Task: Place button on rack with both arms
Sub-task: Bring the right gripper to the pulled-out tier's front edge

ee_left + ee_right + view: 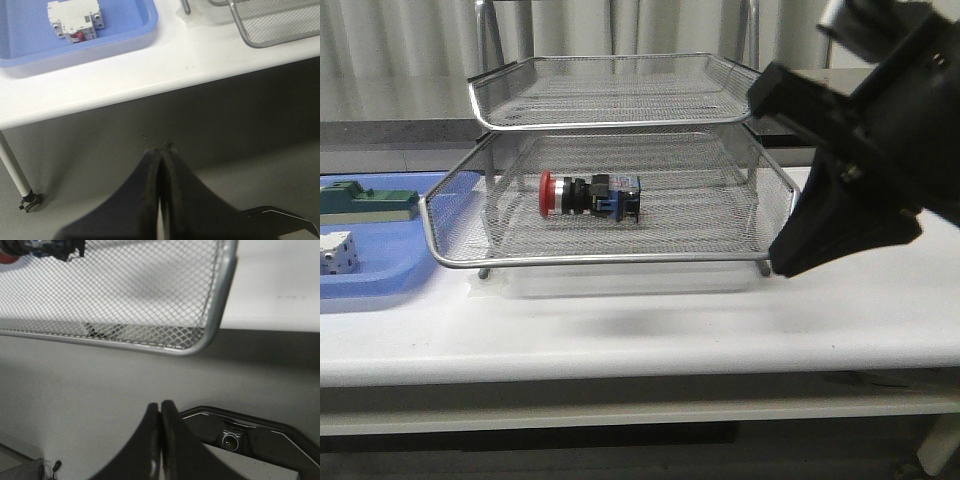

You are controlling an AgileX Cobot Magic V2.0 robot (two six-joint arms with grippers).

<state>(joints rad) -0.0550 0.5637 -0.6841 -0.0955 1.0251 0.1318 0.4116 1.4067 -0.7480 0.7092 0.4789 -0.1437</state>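
Note:
The button lies on its side in the pulled-out wire tray of the rack, red cap toward the left. In the right wrist view its dark body and red cap show through the mesh at the tray's far side. My right gripper is shut and empty, just off the tray's front right corner; its fingertips hang in front of the table edge. My left gripper is shut and empty, above and in front of the table edge, out of the front view.
A flat blue tray left of the rack holds a green block and a white cube. A white part lies in the blue tray in the left wrist view. A black camera bar sits below the table.

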